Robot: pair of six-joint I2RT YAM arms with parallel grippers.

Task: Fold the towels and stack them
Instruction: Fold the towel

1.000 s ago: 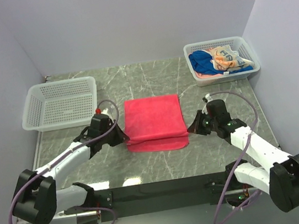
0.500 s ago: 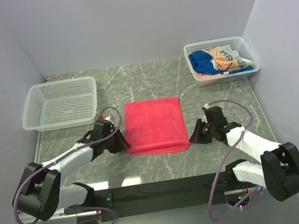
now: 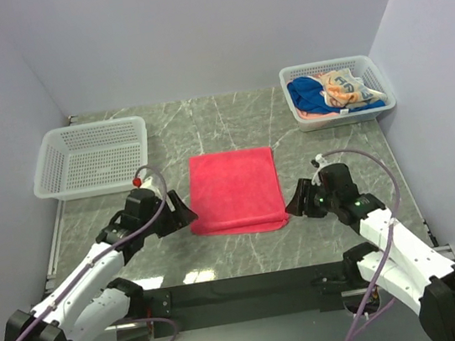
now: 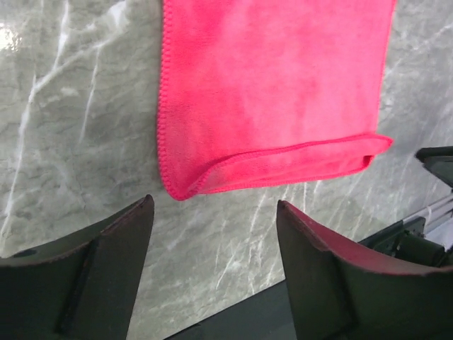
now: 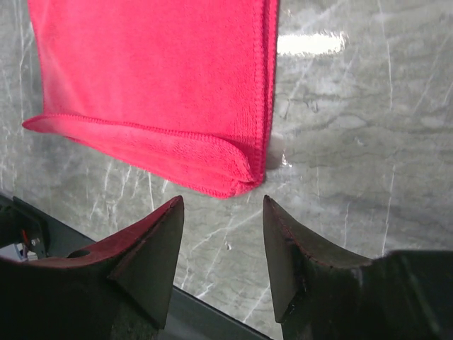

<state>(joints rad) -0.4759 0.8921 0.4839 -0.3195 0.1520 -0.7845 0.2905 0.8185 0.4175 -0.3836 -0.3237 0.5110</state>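
Left tool (image 4: 214,205), right tool (image 5: 223,202) now off towel (image 3: 234,188)

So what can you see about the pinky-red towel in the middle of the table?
The pink-red towel is a soft, fuzzy cloth with a stitched hem. It lies flat on the grey marble-look table, folded over so two layers show along its near edge, making a neat, nearly square shape. Only the table touches it. The left gripper and right gripper sit open just beside its near corners, not holding it.
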